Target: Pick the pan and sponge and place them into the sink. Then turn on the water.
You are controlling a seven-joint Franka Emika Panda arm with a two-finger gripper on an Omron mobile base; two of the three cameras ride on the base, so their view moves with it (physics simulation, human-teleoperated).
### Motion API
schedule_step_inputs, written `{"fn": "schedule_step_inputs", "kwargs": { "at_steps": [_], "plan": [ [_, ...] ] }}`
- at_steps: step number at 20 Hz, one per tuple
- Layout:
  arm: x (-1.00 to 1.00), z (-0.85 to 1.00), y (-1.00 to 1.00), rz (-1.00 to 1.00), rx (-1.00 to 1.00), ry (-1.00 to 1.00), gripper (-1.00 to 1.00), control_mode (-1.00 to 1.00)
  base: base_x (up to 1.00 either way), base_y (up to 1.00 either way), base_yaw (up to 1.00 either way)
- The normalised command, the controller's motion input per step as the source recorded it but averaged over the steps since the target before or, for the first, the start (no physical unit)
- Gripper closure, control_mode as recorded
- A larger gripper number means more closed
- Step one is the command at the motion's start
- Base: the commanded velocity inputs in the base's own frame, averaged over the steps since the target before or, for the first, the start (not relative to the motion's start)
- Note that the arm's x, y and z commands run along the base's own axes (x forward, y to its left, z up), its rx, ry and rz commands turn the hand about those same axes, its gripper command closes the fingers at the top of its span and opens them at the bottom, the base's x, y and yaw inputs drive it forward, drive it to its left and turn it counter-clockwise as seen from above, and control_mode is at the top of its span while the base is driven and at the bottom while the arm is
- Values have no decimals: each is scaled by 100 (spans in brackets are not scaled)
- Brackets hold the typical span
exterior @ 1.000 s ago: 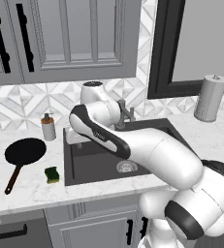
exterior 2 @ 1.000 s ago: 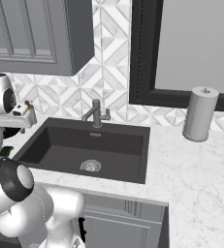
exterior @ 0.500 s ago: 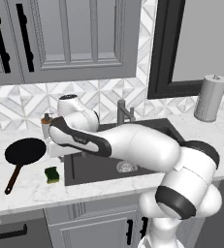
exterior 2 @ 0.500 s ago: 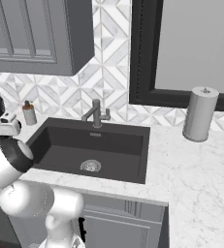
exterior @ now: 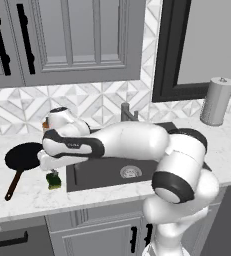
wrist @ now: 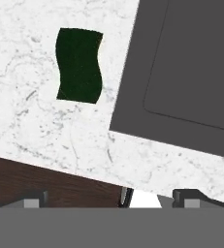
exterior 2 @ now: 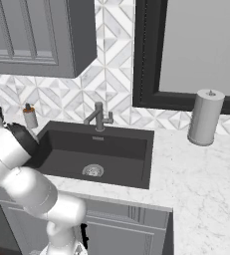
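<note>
In the hand view the gripper (wrist: 111,196) hangs over the front edge of the white marble counter (wrist: 31,126), its two dark fingertips (wrist: 33,197) set wide apart with nothing between them. The sponge (wrist: 79,65) lies ahead of the fingers and off to the left of their midline, flat on the marble, well apart from the tips. Its long axis runs roughly away from the hand, so its short side faces across the gap between the jaws. That looks favourable: the next move likely calls for sliding forward and a little left, then down, with little or no twist of the wrist. Just right of the sponge, the dark sink (wrist: 181,72) begins, so the carry should be short. From the left base view the pan (exterior: 24,156) rests farther back on the counter, beyond the sponge (exterior: 53,181), its handle pointing toward the counter's front edge. The faucet (exterior: 128,113) stands behind the basin.
</note>
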Motion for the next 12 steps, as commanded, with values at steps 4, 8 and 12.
{"fn": "schedule_step_inputs", "kwargs": {
  "at_steps": [4,8,12],
  "plan": [
    [13,-38,26,6,0,0,-100,-100,0,0,0],
    [21,-31,23,7,0,0,-100,-100,0,0,0],
    [32,-28,25,4,0,0,-100,-100,0,0,0]
  ]
}}
